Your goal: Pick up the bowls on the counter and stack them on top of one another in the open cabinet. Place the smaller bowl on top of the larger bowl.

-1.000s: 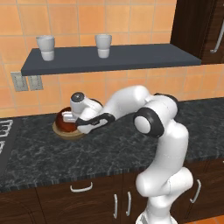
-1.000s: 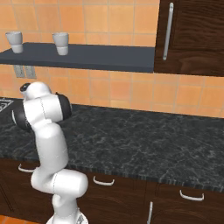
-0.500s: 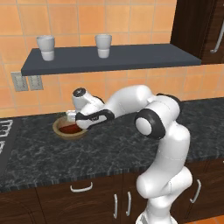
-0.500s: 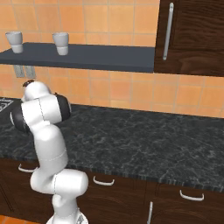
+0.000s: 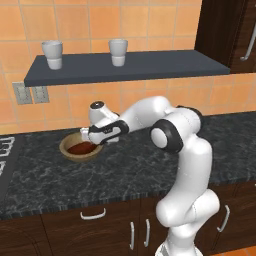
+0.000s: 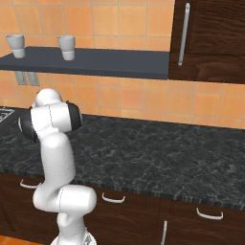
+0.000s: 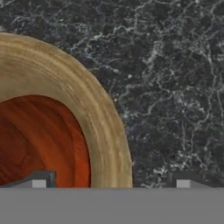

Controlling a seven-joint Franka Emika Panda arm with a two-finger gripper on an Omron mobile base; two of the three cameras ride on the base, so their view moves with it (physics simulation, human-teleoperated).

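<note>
We see the smaller bowl (image 5: 80,148), reddish-brown and glossy, sitting inside the larger bowl (image 5: 67,150), the tan one, both on the counter (image 5: 125,170) at its left part, not on the open cabinet (image 5: 150,66). The gripper (image 5: 89,139) hangs just over the right rim of the stacked bowls, arm stretched left from the base. In the hand view the two finger tips stand wide apart, one tip (image 7: 37,180) over the reddish bowl's inside (image 7: 39,140), the other over bare black counter (image 7: 175,87), with the tan rim (image 7: 103,131) between them; nothing is clamped, jaws are apart. We cannot tell if a tip touches the rim. The open cabinet is the slate-grey shelf on the tiled wall above the bowls; two white cups (image 5: 52,54) stand on its left part, well apart from each other. In the right base view we see the same shelf (image 6: 119,62) with the cups (image 6: 67,47), the counter (image 6: 158,153), and a dark wood cabinet (image 6: 210,38) with a metal handle at upper right. Wall outlets (image 5: 30,93) sit under the shelf at left.
</note>
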